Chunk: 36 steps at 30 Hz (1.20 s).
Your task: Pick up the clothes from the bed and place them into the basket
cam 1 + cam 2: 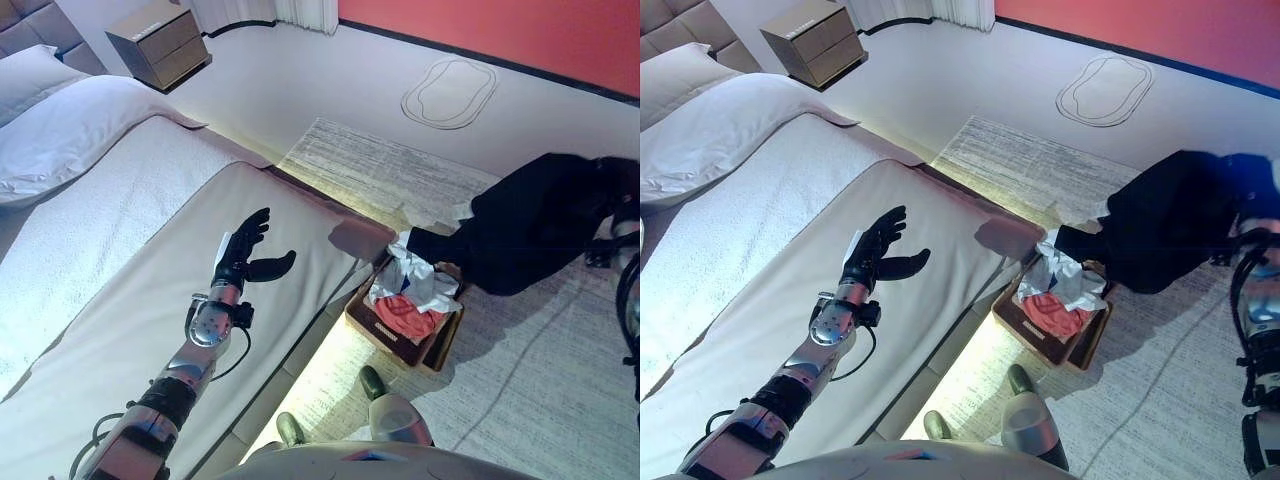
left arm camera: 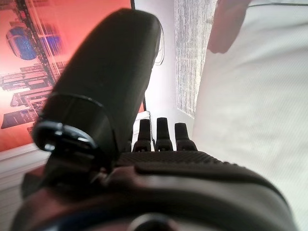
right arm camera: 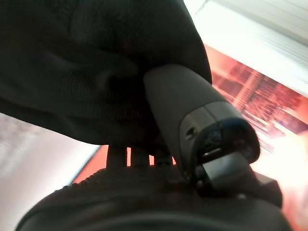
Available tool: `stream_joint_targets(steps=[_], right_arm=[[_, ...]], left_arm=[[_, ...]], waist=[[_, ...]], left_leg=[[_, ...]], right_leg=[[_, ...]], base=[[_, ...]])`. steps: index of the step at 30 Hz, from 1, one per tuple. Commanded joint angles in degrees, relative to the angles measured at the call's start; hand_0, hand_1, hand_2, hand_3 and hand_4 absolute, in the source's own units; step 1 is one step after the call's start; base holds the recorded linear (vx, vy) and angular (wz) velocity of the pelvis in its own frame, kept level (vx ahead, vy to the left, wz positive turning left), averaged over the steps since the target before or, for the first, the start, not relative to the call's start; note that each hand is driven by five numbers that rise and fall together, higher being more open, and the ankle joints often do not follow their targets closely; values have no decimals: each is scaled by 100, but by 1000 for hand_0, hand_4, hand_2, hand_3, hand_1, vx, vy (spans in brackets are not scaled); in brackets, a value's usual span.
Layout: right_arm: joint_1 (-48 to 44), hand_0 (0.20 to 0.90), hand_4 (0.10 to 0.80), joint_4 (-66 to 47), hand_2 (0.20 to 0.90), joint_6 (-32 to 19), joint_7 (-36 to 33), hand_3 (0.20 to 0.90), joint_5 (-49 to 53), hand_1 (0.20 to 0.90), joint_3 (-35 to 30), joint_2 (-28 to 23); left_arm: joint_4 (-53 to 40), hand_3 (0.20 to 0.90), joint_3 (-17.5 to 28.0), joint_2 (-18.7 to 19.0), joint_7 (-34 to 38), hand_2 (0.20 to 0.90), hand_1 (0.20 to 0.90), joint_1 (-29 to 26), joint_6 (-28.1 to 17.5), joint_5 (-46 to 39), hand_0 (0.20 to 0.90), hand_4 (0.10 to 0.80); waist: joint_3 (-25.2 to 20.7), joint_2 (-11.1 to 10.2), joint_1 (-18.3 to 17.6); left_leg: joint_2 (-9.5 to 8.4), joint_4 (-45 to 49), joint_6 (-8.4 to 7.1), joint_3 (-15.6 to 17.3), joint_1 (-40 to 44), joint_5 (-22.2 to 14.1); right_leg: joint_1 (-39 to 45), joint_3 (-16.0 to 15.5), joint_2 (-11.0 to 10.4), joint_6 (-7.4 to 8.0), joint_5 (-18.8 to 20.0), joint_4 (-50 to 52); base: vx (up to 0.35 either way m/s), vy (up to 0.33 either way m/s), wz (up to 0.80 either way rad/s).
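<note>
The right hand [image 3: 159, 192] pinches a black garment [image 1: 540, 220] between thumb and fingers, the cloth hanging in the air just beside the basket [image 1: 400, 325] on the floor at the foot of the bed [image 1: 150, 260] — its lower end reaches the basket's rim. White and red clothes [image 1: 415, 295] already lie in the basket. The left hand [image 1: 243, 255] hovers over the bed — fingers straight, thumb spread, holding nothing.

A pale grey floor [image 1: 300, 90] meets a coral-red wall [image 1: 500, 30]; a striped grey woven rug [image 1: 400, 175] lies there, with a brown wooden two-drawer nightstand [image 1: 160, 42] in the corner.
</note>
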Motion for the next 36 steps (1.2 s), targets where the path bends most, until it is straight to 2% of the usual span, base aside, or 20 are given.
stream_joint_targets(steps=[1, 9, 17, 24, 27, 28, 29, 36], right_arm=[[-657, 300, 100, -193, 300, -703, -103, 200, -228, 300, -102, -91], [-678, 300, 100, 197, 300, -719, 164, 200, -164, 300, 314, 342], [-846, 300, 100, 1229, 300, -740, 44, 200, -250, 300, 730, 842], [-897, 300, 100, 1927, 300, -889, -10, 200, -244, 300, 808, 1086], [-887, 300, 100, 2073, 300, -795, -37, 200, -306, 300, 848, 1161], [-856, 420, 240, 2172, 420, -745, -60, 340, -356, 420, 854, 1202], [-842, 900, 800, 2292, 900, -691, -62, 900, -393, 900, 861, 1241], [-821, 900, 800, 2701, 900, -805, -42, 900, -400, 900, 910, 1359]], left_arm=[[105, 900, -7, 182, 247, 900, 900, -260, -344, 196, 900, 800], [123, 900, -103, 53, 356, 900, 900, -404, -295, 256, 900, 800], [105, 900, -255, 2, 401, 900, 900, -474, -271, 289, 900, 800], [114, 900, -325, 20, 375, 900, 900, -531, -382, 235, 900, 800], [90, 900, -353, 16, 345, 900, 900, -551, -377, 237, 900, 800], [62, 900, -377, 19, 344, 900, 900, -553, -377, 227, 900, 800], [59, 900, -389, 16, 341, 900, 900, -565, -383, 222, 900, 800], [69, 900, -416, 25, 339, 900, 900, -582, -417, 227, 900, 800]], waist=[[-723, -385, 173], [-674, -377, 236], [-595, -337, 406], [-540, -274, 515], [-535, -257, 547], [-527, -252, 564], [-524, -247, 577], [-490, -232, 655]], left_leg=[[-22, 409, 79, 19, 229, -1016], [-36, 450, 90, 11, 215, -1042], [-48, 466, 101, -74, 174, -1041], [-61, 425, 111, -147, 164, -1014], [-65, 402, 107, -177, 157, -993], [-69, 390, 106, -193, 158, -986], [-73, 370, 108, -209, 166, -978], [-66, 312, 106, -262, 172, -930]], right_leg=[[-206, -91, 132, 98, -362, 488], [-234, -117, 124, 102, -341, 501], [-245, -161, 101, 94, -319, 475], [-240, -243, 71, 92, -316, 461], [-234, -271, 67, 90, -319, 458], [-222, -287, 65, 93, -318, 451], [-213, -290, 66, 93, -313, 439], [-200, -332, 50, 96, -299, 423]], base=[[0, 0, 0], [-20, -11, 6], [-10, -7, 1], [-27, -19, 5], [-24, -15, 9], [-13, -17, 8], [-13, -21, 9], [-4, -6, 2]])
